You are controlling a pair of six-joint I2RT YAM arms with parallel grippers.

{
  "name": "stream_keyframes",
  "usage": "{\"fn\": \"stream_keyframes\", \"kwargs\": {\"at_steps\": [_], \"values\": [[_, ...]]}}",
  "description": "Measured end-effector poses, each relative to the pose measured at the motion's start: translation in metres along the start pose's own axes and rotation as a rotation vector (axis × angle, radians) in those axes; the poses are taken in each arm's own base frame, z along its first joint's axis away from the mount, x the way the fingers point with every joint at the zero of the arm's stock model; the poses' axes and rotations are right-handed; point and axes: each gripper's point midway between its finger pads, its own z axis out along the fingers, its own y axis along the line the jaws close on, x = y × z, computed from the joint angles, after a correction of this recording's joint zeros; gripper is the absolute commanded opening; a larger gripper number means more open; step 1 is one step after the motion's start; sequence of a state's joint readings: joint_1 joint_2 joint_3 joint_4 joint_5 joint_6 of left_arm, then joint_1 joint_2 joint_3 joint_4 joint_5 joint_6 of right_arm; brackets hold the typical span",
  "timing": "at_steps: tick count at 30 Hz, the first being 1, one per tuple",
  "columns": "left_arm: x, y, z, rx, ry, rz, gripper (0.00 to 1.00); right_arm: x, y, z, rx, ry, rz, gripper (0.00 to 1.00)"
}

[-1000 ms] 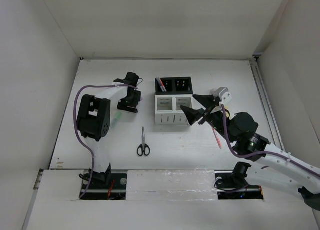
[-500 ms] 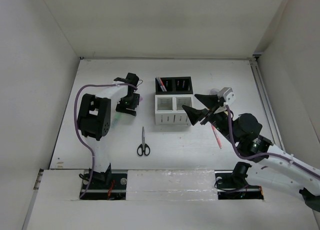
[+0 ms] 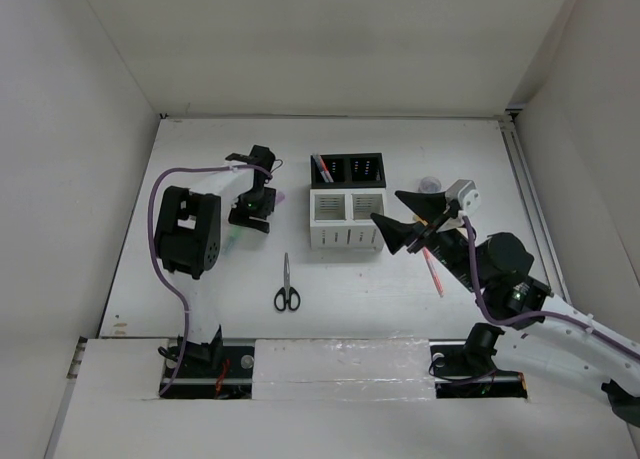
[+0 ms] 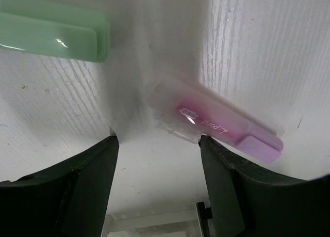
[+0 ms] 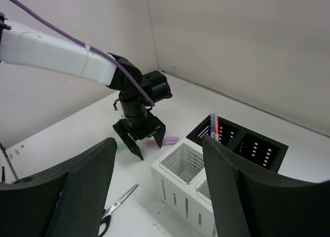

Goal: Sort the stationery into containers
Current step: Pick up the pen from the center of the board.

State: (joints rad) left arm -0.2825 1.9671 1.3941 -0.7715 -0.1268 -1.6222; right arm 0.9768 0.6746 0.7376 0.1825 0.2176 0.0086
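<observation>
My left gripper (image 3: 251, 217) hangs open over the table, left of the containers. In its wrist view the gripper (image 4: 157, 140) holds nothing; a pink highlighter (image 4: 216, 121) lies just ahead of the right fingertip and a green highlighter (image 4: 51, 33) lies farther off to the left. The black containers (image 3: 350, 169) hold thin pens (image 3: 322, 167); the white containers (image 3: 347, 219) join them in front. My right gripper (image 3: 385, 205) is open and raised beside the white pair, holding nothing. Black-handled scissors (image 3: 287, 284) and a red pen (image 3: 433, 272) lie on the table.
A small grey tape roll (image 3: 430, 182) sits right of the black containers, behind the right arm. White walls close in the table on the left, back and right. The right wrist view shows the left gripper (image 5: 139, 139) over the pink highlighter (image 5: 164, 141).
The right arm has drawn back toward the right, uncovering the tape roll. The left gripper has shifted slightly nearer and leftward. Both stay open.
</observation>
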Motion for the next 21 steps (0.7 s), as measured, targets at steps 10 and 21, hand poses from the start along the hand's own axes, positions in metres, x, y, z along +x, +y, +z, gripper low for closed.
{"fn": "stream_keyframes", "kwargs": {"at_steps": [10,21], "values": [[-0.0052,0.0005,0.0014,-0.014,-0.011,-0.003,0.58,0.0006,0.0,0.0002,0.0,0.002,0.0,0.73],[-0.0067,0.0,0.0018,-0.018,-0.021,-0.002,0.58,0.0008,0.0,0.0002,0.0,0.003,-0.001,0.73]]}}
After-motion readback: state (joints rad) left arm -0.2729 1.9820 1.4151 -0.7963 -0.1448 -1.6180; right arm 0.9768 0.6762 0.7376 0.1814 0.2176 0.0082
